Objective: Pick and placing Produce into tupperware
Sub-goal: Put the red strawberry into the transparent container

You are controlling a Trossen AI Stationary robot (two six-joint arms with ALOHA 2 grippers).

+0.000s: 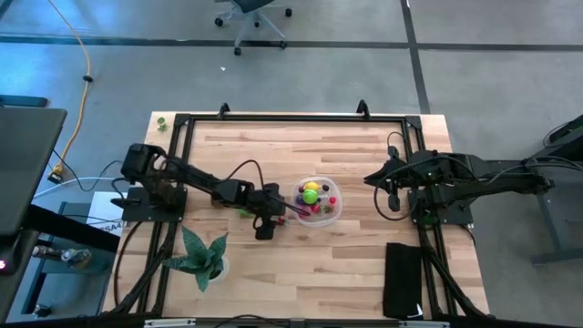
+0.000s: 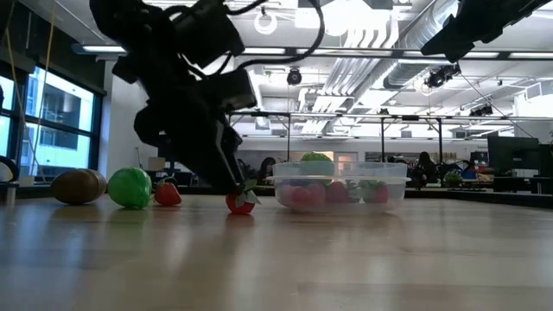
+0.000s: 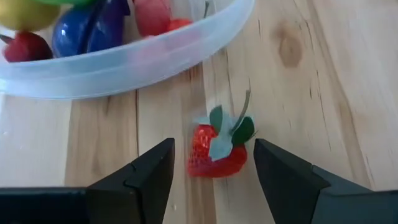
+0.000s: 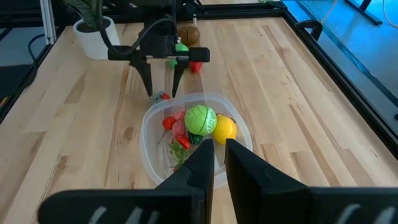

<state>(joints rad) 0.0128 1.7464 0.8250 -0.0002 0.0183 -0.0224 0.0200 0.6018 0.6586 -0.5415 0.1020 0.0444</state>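
Left arm: stretched from its base across the surface, forearm sloping down, wrist bent so the fingers point at the wood just beside the tupperware.
Left hand: spread apart, one finger either side of a toy strawberry; neither finger touches it in the wrist view.
Strawberry: lying on the surface, green leaves and stem up, just outside the tupperware's rim.
Tupperware: on the wood between the two arms, already holding a green ball-shaped piece, a yellow one, several red bits and a purple one.
Loose produce: a brown piece, a green one and a small red one sit on the surface behind the left hand, away from the container.
Right arm: folded back at its own side, raised off the wood.
Right hand: pinched nearly closed, nothing between the fingers, aimed towards the tupperware from a distance.
Potted plant: near the front edge on the left arm's side.
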